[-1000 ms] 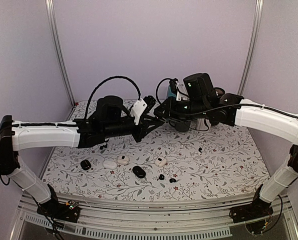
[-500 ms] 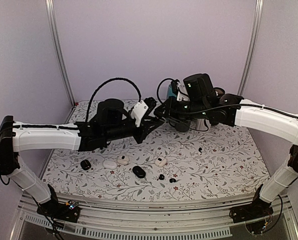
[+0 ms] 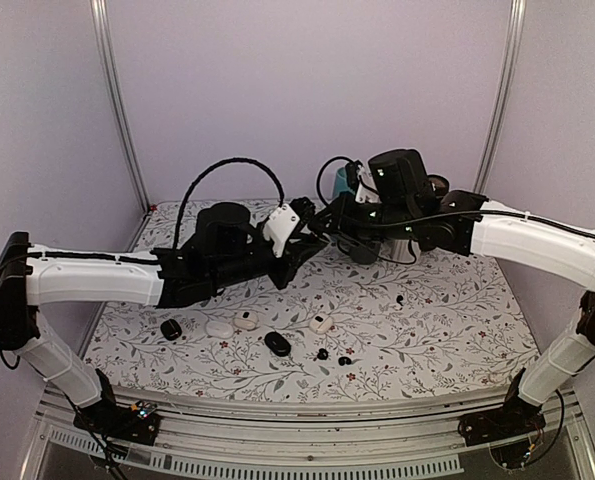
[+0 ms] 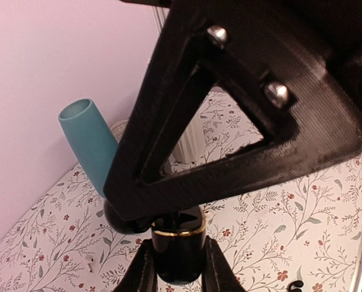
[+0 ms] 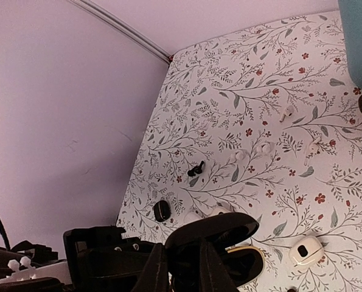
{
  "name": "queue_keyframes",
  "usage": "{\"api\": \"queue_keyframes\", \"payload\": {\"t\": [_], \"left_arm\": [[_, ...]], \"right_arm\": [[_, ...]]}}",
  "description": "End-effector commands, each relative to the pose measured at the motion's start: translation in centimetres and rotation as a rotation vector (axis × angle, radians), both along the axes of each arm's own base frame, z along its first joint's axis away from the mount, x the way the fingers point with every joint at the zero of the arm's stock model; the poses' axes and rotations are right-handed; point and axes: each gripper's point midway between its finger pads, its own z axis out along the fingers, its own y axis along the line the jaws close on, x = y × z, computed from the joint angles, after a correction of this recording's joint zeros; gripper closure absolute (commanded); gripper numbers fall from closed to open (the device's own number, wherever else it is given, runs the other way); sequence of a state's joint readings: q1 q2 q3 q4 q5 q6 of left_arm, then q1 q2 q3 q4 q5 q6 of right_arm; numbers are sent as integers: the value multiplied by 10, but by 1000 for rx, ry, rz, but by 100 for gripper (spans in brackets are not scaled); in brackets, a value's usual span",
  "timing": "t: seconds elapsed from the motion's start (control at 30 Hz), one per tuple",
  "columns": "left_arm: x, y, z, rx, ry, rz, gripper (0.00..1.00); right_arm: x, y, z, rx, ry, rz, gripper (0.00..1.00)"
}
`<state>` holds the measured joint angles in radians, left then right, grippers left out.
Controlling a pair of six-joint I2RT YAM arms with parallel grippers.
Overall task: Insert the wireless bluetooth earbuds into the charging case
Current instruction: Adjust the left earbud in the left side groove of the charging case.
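High over the far table [image 3: 457,330], the left gripper [image 4: 177,271] is clenched on a black charging case [image 4: 178,240]. The right gripper [image 5: 185,271] is just beside it; its grip I cannot tell. Two black earbuds [image 3: 322,353] lie at the near middle.

No lettering, label, brand, number or sign can be read in any of the three views. The tablecloth [image 3: 457,300] carries only a print of twigs and small red flowers. The arm housings, which fill the top external view from 9 o'clock to 3 o'clock, show no markings that can be made out.
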<state>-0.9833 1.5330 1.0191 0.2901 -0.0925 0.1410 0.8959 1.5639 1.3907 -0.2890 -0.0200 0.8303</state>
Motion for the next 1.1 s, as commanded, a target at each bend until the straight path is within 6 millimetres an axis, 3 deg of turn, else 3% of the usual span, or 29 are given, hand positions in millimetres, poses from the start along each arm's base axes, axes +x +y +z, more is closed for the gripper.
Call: {"api": "queue_keyframes", "payload": {"t": [0.0,0.63,0.83,1.07], "left_arm": [[9,4,71,-189,-169,78,100],[15,9,69,-184,-195,149,100],[7,1,66,-173,-175,82,100],[1,-3,58,-161,-145,41,100]], "right_arm": [[-4,-29,-57,-136,145,-97,91],[-8,-23,-62,-70,216,-115,90],[-9,-22,-41,-41,115,-58,70],[-10,-30,-11,-26,4,-44,63]]}}
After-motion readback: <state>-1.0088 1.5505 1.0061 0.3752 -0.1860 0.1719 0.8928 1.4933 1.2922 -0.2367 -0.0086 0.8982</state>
